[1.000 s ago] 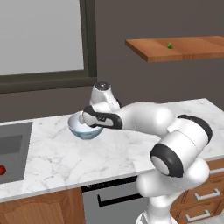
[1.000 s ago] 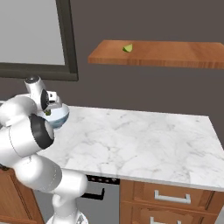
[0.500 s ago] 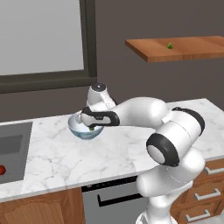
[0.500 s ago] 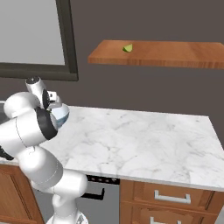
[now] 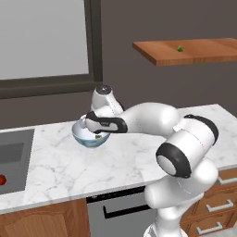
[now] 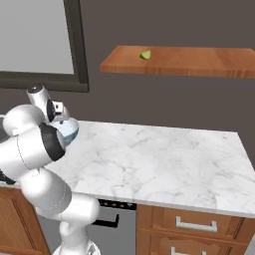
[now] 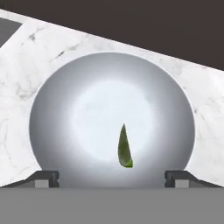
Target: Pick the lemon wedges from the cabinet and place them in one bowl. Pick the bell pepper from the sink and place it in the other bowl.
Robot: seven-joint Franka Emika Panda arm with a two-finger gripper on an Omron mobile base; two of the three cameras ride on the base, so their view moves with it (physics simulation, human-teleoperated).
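Gripper jaws wide, holding nothing, hovering over bowl on the marble counter. One lemon wedge lies inside, probably resting on the bottom. Second wedge on the cabinet shelf. Bell pepper in sink.

The gripper sits directly over the bowl, left of centre in the left base view, its finger tips spread to the bowl's rim with one lemon wedge lying loose between them. Bare marble counter stretches wide to the right. Overhead, upper right, the cabinet juts out with a second wedge on it. The sink drops away at the left edge.
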